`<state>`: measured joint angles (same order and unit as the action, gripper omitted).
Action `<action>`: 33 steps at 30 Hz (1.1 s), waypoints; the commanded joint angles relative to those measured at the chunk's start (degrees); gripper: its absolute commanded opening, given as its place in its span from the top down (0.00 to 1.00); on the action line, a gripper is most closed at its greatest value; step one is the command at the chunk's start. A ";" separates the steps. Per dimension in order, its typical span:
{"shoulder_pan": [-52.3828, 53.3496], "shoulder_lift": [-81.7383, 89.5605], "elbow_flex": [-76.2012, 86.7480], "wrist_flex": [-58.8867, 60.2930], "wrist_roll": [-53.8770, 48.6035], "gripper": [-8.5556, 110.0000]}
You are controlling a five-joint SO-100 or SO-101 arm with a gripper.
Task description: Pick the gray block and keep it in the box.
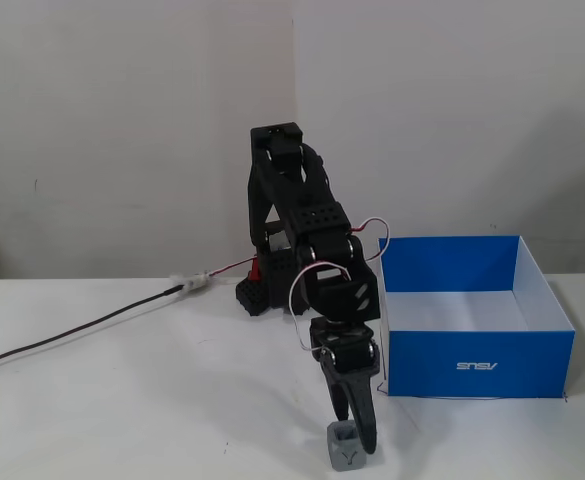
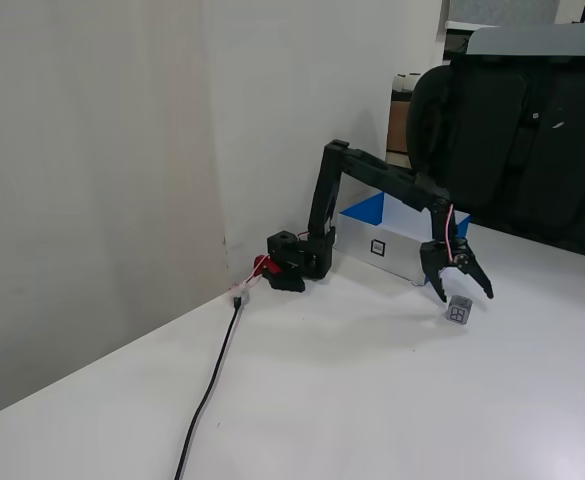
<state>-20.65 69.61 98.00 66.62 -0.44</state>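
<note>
White tabletop (image 1: pixel 122 400) and plain pale walls make up most of the scene, with a dark office chair (image 2: pixel 517 140) behind the table in one fixed view. From its base near the wall a black five-joint arm (image 1: pixel 307 225) reaches forward and down, and its black two-finger gripper (image 1: pixel 355 428) hangs directly over the small gray cube with recessed faces (image 1: pixel 345 447), which sits on the table near the front edge of the front-facing fixed view.

Judging by this, the reach is nearly done and the grasp itself has not begun. The fingers are spread apart, seen most clearly in the side fixed view, where the gripper (image 2: pixel 466 293) straddles the top of the cube (image 2: pixel 459 310); whether either fingertip already touches it cannot be told. The next move calls for a short further descent so the fingers bracket the cube's sides, then a squeeze, a lift, and a swing over to the open-topped cardboard box with a bright blue front and back and white sides and floor, which stands close by on the right in the front view and appears empty.

The cube is far smaller than the box, upright and flat on the table, with a Y-shaped mark engraved in its front face.
</note>
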 commanded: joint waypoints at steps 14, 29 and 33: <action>3.87 -13.27 -19.60 12.22 1.41 0.92; 7.82 6.59 -20.30 21.36 0.70 0.93; 5.45 16.26 -20.30 26.37 0.62 0.93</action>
<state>-13.80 73.21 81.30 91.49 0.97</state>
